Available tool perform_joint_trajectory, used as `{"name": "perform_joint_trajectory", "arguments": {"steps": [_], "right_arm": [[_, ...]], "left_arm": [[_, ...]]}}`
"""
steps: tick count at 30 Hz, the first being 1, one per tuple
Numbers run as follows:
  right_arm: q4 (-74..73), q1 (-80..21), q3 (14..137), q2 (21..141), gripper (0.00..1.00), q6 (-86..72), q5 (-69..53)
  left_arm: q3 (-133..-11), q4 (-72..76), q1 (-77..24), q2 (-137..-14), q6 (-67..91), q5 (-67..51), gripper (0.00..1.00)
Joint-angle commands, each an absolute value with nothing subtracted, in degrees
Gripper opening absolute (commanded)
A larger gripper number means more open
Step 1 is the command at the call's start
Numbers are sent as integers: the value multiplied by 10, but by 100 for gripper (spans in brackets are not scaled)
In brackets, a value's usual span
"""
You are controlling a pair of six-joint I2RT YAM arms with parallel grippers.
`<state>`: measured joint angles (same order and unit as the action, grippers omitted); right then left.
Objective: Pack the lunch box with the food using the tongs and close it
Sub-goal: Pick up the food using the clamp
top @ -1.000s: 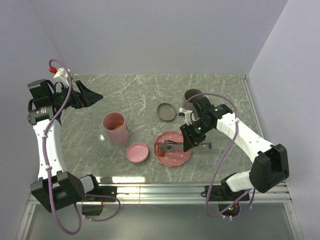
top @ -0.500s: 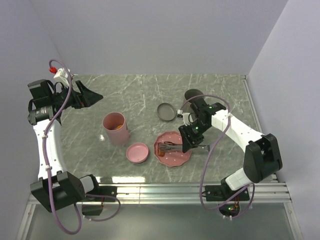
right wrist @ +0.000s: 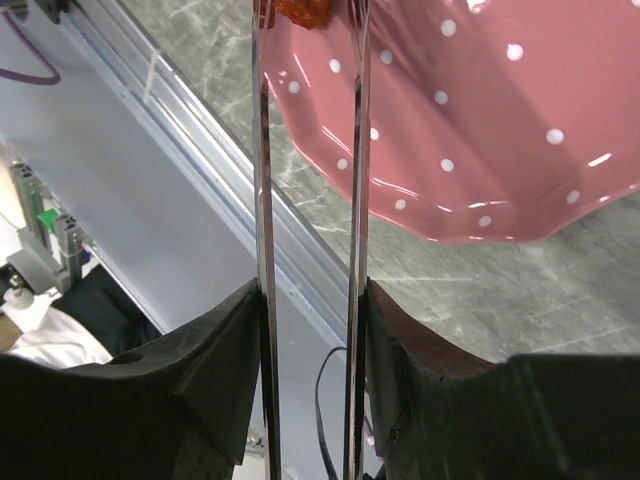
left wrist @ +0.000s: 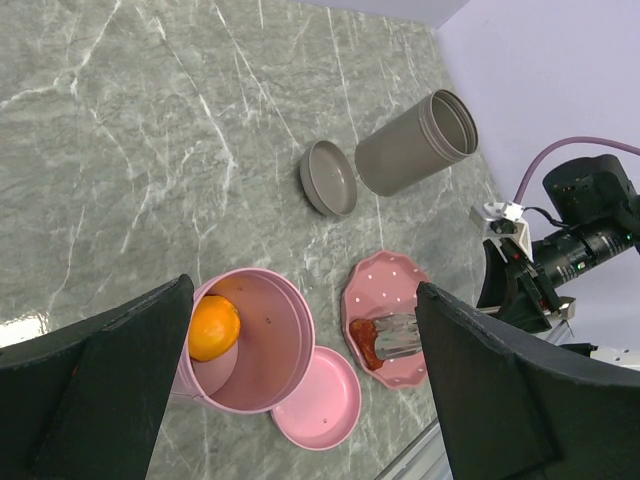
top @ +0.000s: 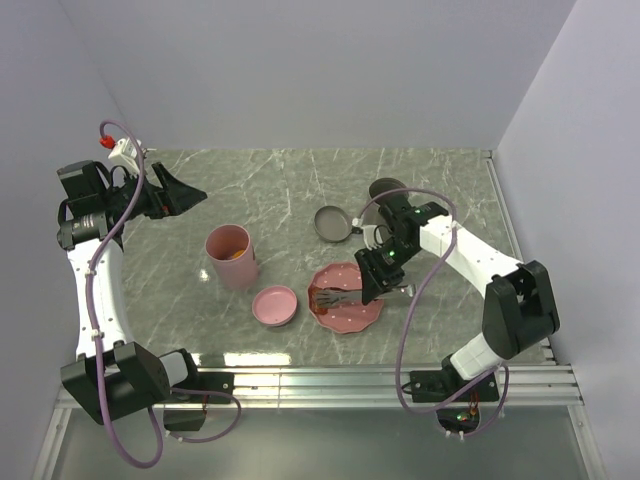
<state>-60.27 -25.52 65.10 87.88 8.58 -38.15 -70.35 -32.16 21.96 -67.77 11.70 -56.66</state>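
The lunch box, a pink cylinder (top: 232, 256) (left wrist: 245, 340), stands upright and open with a whole orange inside. Its pink lid (top: 274, 305) (left wrist: 318, 395) lies beside it. My right gripper (top: 385, 270) (right wrist: 310, 340) is shut on the grey tongs (right wrist: 262, 200). Their flat tips (top: 332, 296) (left wrist: 400, 335) lie over the pink dotted plate (top: 350, 318) (right wrist: 450, 110), either side of a reddish-brown food piece (left wrist: 362, 337) (right wrist: 297, 10). My left gripper (top: 185, 192) (left wrist: 305, 290) hangs open and empty high at the far left.
A grey lid (top: 333, 222) (left wrist: 330, 178) lies behind the plate. A grey canister (left wrist: 415, 143) stands upright behind that, partly hidden by my right arm in the top view. The table's metal rail (right wrist: 180, 130) runs along the near edge.
My right arm's elbow has swung in to the left while the gripper and tongs stay over the plate, the tips shifting slightly left. The left arm has not moved.
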Motion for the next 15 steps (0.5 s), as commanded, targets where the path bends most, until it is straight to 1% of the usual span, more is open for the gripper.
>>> {"name": "perform_joint_trajectory", "arguments": {"steps": [1,4,11,15], "right_arm": [[-616,-252,683,885,49,99,-416],[-616,-252,692,894,51,98,-421],[-609,-252,698,900,60,83,-394],[-609,-263,704,891,61,77,-370]], "left_arm": [[-700,-301,221,-674,113,-571,99],[-701,-301,222,-676,114,-571,99],[-704,-301,221,-681,115,-573,99],[-702,-300,221,-683,115,-573,99]]}}
